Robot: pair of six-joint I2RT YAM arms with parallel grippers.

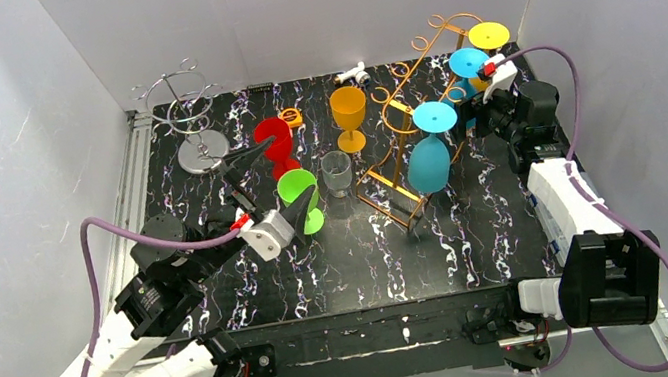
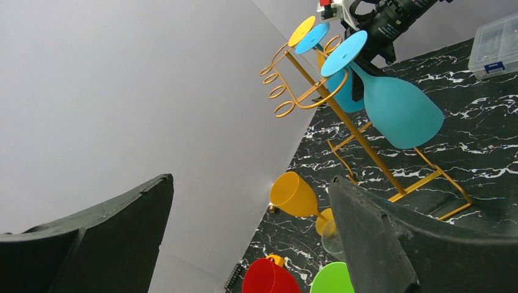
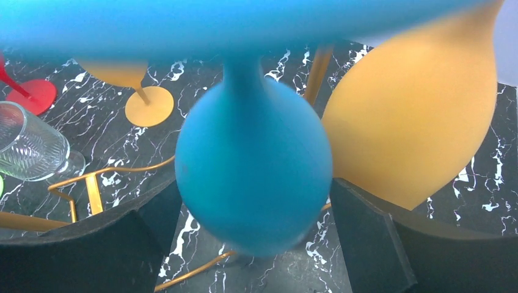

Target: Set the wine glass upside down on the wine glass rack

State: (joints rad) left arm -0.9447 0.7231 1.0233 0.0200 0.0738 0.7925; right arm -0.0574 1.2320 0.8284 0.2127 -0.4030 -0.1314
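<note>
A gold wire rack (image 1: 401,142) stands right of the table's middle. Three wine glasses hang upside down from it: a blue one (image 1: 429,163) at the front, a second blue one (image 1: 469,63) behind it, and a yellow one (image 1: 489,34) at the back. My right gripper (image 1: 480,111) is open around the second blue glass. In the right wrist view its bowl (image 3: 253,177) hangs between the spread fingers of that gripper (image 3: 255,186), with a gap showing at the right finger. My left gripper (image 1: 285,174) is open high above the table and holds nothing.
A red glass (image 1: 274,143), an orange glass (image 1: 349,110) and a clear tumbler (image 1: 337,173) stand upright mid-table. A silver wire rack (image 1: 190,120) is at the back left. A clear plastic box (image 2: 495,43) lies by the right edge. White walls enclose three sides.
</note>
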